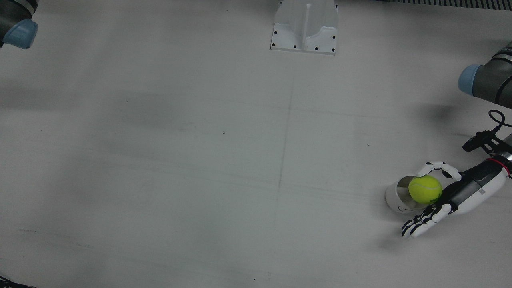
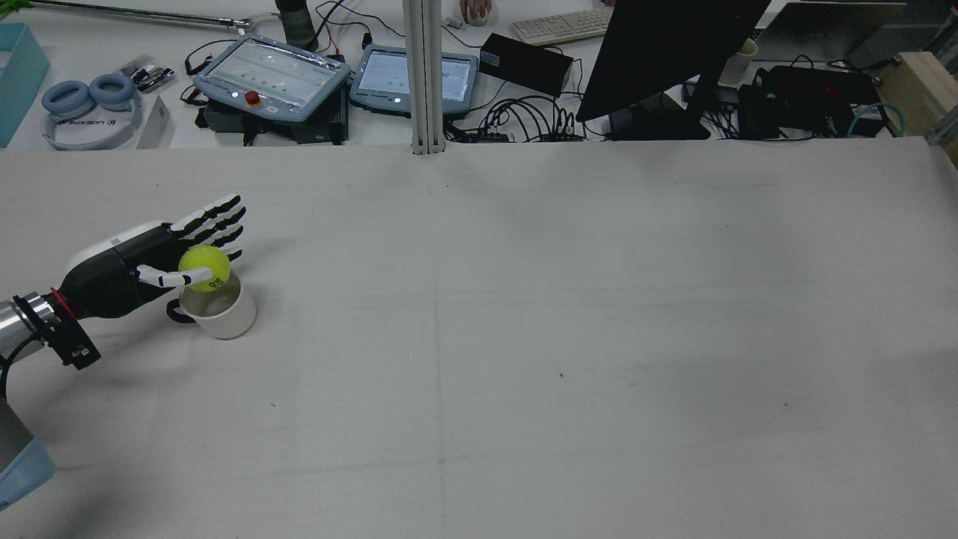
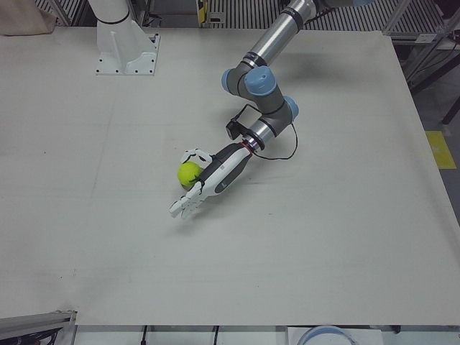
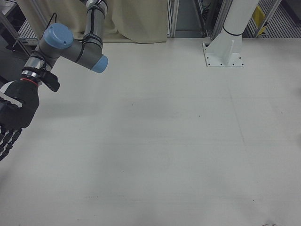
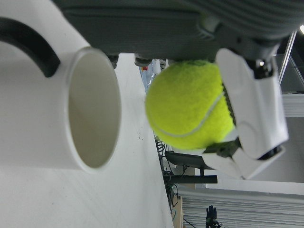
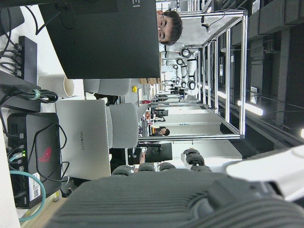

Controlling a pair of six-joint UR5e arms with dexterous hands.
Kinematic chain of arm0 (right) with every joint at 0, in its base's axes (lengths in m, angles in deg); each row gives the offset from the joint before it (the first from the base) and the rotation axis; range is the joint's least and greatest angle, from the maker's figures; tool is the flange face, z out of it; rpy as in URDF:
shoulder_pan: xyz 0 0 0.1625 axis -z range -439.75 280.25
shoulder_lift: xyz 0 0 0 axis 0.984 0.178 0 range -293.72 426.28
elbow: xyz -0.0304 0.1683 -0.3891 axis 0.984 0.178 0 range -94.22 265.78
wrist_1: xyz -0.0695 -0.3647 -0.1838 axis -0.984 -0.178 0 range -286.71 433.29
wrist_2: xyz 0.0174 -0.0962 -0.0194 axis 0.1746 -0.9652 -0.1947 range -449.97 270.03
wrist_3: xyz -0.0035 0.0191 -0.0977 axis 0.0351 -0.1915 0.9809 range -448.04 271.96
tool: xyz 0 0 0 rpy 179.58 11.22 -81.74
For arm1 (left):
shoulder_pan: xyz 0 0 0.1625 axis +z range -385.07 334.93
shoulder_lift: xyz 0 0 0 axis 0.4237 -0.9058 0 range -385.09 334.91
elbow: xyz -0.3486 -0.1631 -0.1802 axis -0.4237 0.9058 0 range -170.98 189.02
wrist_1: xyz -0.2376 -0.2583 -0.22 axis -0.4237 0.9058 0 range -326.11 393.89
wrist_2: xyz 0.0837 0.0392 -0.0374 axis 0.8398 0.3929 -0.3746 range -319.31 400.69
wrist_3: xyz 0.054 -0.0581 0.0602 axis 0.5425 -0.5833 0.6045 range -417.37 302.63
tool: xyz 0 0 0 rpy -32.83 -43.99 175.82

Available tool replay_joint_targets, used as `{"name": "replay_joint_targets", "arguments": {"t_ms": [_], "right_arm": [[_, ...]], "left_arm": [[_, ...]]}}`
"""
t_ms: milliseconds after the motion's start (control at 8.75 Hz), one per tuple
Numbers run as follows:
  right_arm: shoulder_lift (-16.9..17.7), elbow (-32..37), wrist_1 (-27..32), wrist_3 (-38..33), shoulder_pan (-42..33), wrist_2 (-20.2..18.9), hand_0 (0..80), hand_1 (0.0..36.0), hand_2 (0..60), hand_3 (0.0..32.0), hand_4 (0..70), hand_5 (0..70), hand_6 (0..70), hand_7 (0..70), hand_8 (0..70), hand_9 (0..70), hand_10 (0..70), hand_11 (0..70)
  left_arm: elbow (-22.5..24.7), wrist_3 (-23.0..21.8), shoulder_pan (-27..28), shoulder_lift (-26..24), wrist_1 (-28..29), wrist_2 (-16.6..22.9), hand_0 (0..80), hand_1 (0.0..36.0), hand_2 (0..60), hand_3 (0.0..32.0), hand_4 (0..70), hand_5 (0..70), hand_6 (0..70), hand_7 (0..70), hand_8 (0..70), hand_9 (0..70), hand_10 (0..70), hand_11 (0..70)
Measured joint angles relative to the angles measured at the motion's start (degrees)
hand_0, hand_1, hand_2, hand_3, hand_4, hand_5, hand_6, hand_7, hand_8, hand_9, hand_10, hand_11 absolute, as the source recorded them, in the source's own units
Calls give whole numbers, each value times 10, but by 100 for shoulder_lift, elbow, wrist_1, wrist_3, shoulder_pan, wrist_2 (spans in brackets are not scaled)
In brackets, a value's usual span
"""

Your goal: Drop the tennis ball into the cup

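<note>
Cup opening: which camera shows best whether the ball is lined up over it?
The left hand view: the cup mouth shows large on the left, with the tennis ball above it in the left hand. Front and rear views show ball overlapping rim, but small. In the left-front view the cup is hidden; the right-front misses it.

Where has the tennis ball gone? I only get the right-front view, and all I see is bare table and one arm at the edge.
Observer: The other arm has it. In the rear view the left hand holds the tennis ball, pinned against the palm.
Operator: And is there a cup anywhere?
Observer: Yes, a white cup with a dark handle stands upright right below the ball. The left hand view shows the ball above the open mouth, not yet inside.
Operator: So what is the hand in my picture doing?
Observer: That is the right hand. It holds nothing and its fingers are spread.
</note>
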Motion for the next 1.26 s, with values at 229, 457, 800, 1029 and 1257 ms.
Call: {"name": "replay_joint_targets", "arguments": {"t_ms": [229, 457, 800, 1029, 1257], "right_arm": [[0, 0, 0, 0, 0, 0, 0, 0, 0, 0, 0, 0, 0, 0, 0, 0, 0, 0], [0, 0, 0, 0, 0, 0, 0, 0, 0, 0, 0, 0, 0, 0, 0, 0, 0, 0], [0, 0, 3, 0, 0, 0, 0, 0, 0, 0, 0, 0, 0, 0, 0, 0, 0, 0], [0, 0, 0, 0, 0, 0, 0, 0, 0, 0, 0, 0, 0, 0, 0, 0, 0, 0], [0, 0, 0, 0, 0, 0, 0, 0, 0, 0, 0, 0, 0, 0, 0, 0, 0, 0]], "left_arm": [[-2, 0, 15, 17, 20, 0, 390, 163, 354, 250, 0, 56, 106, 7, 18, 0, 0, 3], [1, -47, 3, 28, 53, 2, 372, 137, 275, 250, 0, 34, 35, 5, 6, 0, 0, 0], [-229, -101, -707, -121, 79, 28, 412, 140, 215, 160, 0, 39, 74, 29, 12, 0, 0, 4], [-503, -84, -1798, -296, 64, 67, 468, 185, 192, 136, 0, 49, 0, 29, 0, 0, 0, 3], [-525, -104, -2916, -320, -43, 149, 483, 193, 209, 154, 0, 86, 191, 23, 33, 0, 4, 28]]}}
